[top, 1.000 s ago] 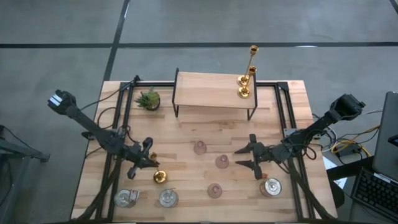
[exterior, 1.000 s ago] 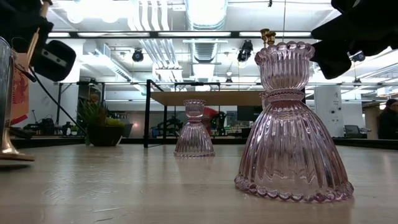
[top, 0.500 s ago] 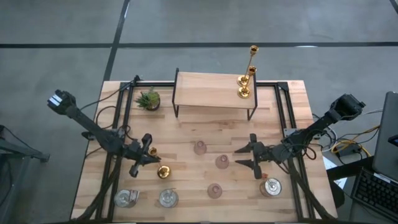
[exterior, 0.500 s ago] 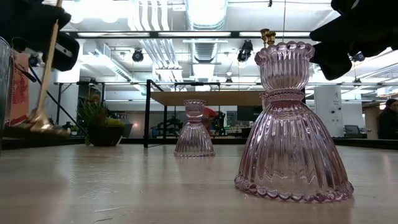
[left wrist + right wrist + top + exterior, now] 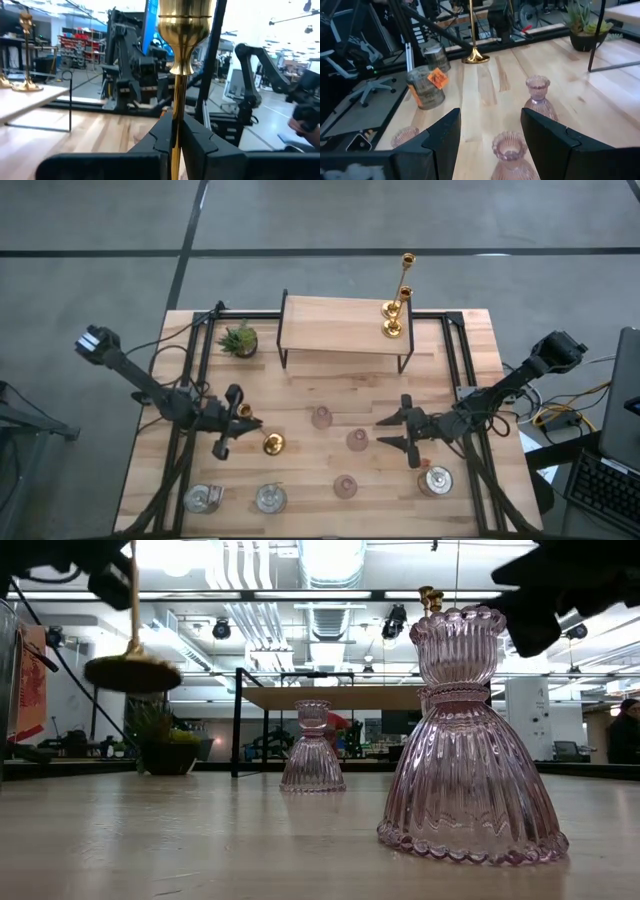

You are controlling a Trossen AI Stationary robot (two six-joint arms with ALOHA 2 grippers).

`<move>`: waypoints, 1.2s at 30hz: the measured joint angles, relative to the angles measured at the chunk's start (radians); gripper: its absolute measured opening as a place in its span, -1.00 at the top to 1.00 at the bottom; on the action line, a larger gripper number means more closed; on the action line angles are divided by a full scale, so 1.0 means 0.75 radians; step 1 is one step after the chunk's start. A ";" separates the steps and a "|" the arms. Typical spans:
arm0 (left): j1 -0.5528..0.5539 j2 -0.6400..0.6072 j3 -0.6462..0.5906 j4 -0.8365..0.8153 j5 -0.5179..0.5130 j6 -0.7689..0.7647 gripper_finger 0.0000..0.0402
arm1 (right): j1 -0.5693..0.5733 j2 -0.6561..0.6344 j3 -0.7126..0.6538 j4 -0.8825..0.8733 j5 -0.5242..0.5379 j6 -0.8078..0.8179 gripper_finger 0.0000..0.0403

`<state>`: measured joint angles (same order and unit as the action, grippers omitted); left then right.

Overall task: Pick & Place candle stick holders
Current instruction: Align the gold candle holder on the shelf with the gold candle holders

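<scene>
Gold candle holder, from above: pinched by its stem in the closed left gripper, base just beyond the fingertips; low view: its round base hangs clear of the table; left wrist: stem upright between closed fingers; right gripper half open, empty, beside pink glass holders.

Bright ceiling lights glare above the tabletop; the nearest pink holder shows sharp, the room behind soft

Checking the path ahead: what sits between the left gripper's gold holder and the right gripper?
In the high view, two pink holders stand between the gold holder and the right gripper.
</scene>
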<state>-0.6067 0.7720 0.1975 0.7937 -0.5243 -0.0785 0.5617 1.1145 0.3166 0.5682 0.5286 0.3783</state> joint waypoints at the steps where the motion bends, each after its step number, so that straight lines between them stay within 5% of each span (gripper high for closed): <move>1: 0.011 0.019 0.022 0.000 0.000 0.002 0.87 | -0.002 0.000 0.008 0.000 0.005 -0.011 -0.01; 17: 0.247 0.690 0.565 -0.005 0.026 0.030 0.84 | -0.014 -0.001 0.067 -0.002 0.033 -0.085 -0.01; 23: 0.337 0.939 0.803 -0.004 0.267 0.037 0.86 | -0.014 -0.001 0.067 -0.001 0.032 -0.094 -0.01; 36: 0.492 1.301 1.207 -0.012 0.559 0.036 0.85 | -0.014 -0.001 0.066 0.087 0.018 -0.217 -0.01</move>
<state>-0.2374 1.7479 1.1031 0.7847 -0.1054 -0.0512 0.5514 1.1141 0.3664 0.6332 0.5420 0.2154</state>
